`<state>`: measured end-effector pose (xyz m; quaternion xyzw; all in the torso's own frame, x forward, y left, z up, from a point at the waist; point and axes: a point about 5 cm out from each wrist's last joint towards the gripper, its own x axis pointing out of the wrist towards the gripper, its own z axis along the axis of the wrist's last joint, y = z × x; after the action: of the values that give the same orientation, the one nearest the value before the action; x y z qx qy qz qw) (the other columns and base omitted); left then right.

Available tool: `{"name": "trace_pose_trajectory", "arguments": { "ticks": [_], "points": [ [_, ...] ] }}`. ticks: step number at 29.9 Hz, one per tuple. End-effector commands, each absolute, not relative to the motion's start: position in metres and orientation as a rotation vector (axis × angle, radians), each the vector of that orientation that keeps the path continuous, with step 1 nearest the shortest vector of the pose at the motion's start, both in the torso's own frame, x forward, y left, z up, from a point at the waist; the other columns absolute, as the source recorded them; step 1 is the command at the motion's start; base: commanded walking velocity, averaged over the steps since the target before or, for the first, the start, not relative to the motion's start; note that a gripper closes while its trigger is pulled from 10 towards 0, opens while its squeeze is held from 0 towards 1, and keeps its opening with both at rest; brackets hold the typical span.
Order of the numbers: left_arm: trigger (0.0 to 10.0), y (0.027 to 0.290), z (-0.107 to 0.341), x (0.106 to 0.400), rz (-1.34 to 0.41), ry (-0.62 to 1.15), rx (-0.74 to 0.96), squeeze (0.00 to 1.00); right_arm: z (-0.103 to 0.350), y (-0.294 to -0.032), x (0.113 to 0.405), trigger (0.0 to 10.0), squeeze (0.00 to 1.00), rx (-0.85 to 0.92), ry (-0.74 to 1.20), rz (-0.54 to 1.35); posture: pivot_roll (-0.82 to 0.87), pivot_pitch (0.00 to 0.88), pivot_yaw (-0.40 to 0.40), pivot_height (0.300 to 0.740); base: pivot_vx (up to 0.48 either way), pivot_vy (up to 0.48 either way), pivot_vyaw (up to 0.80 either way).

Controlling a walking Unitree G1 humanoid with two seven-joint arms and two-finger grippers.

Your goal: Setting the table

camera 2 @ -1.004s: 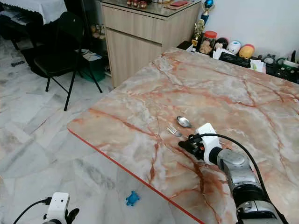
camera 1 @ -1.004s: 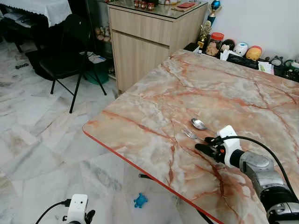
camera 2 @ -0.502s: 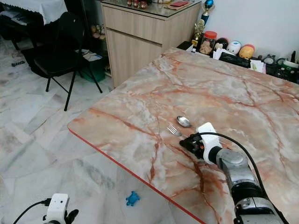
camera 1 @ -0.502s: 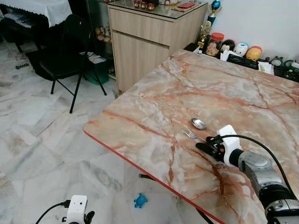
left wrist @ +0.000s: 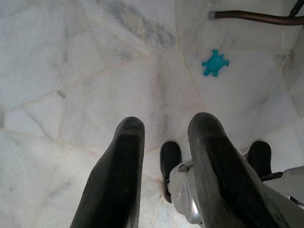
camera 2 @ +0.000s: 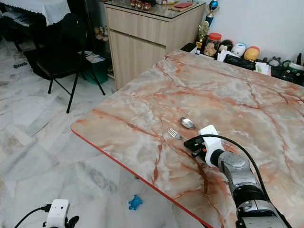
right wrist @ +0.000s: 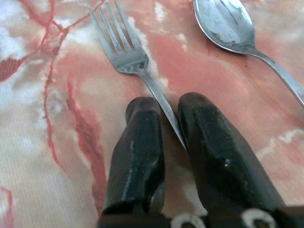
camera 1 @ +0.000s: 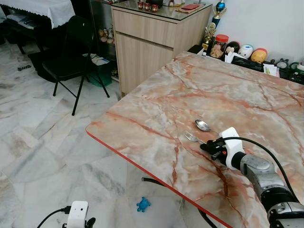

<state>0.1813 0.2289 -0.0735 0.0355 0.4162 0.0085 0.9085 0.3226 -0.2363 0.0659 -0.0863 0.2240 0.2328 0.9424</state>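
A steel fork [right wrist: 121, 47] lies on the pink marble table [camera 1: 156, 104], tines pointing toward the table's near-left edge. A spoon [right wrist: 223, 23] lies beside it, a little farther in. My right gripper [camera 1: 205, 145] rests low on the tabletop, shut on the fork's thin handle, which runs between its two black fingertips [right wrist: 142, 114]. In the eye views the fork [camera 1: 191, 137] and spoon [camera 1: 202, 125] sit just ahead of that gripper. My left gripper [left wrist: 166, 128] hangs idle over the floor, open.
A wooden cabinet [camera 1: 152, 38] stands beyond the table's far-left corner, with a black folding chair [camera 1: 71, 47] to its left. Jars and small toys [camera 1: 247, 52] line the wall behind the table. A blue turtle toy [camera 1: 143, 204] lies on the marble floor under the table edge.
The right gripper's fingers have come together on the fork handle and shifted slightly up the table. Spoon and left arm stay put; the camera moved a touch.
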Motion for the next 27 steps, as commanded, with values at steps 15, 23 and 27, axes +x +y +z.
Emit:
{"name": "trace_pose_trajectory", "arguments": {
  "ticks": [15, 23, 27],
  "points": [
    [10.0, 0.227, -0.077, 0.176, 0.012, 0.885, 0.071, 0.0, 0.06, -0.224, 0.322, 0.0, 0.0, -0.168, 0.453, 0.507, 0.14, 0.005, -0.032, 0.74, 0.0, 0.0, 0.0],
    [10.0, 0.228, -0.076, 0.176, 0.033, 0.869, 0.083, 0.0, 0.072, -0.191, 0.326, 10.0, 0.0, -0.103, 0.282, 0.599, 0.14, 0.0, -0.04, 0.74, 0.0, 0.0, 0.0],
    [10.0, 0.23, -0.076, 0.175, 0.047, 0.86, 0.09, 0.0, 0.084, -0.183, 0.328, 10.0, 0.0, -0.064, 0.161, 0.516, 0.14, 0.0, -0.042, 0.74, 0.0, 0.0, 0.0]
  ]
}}
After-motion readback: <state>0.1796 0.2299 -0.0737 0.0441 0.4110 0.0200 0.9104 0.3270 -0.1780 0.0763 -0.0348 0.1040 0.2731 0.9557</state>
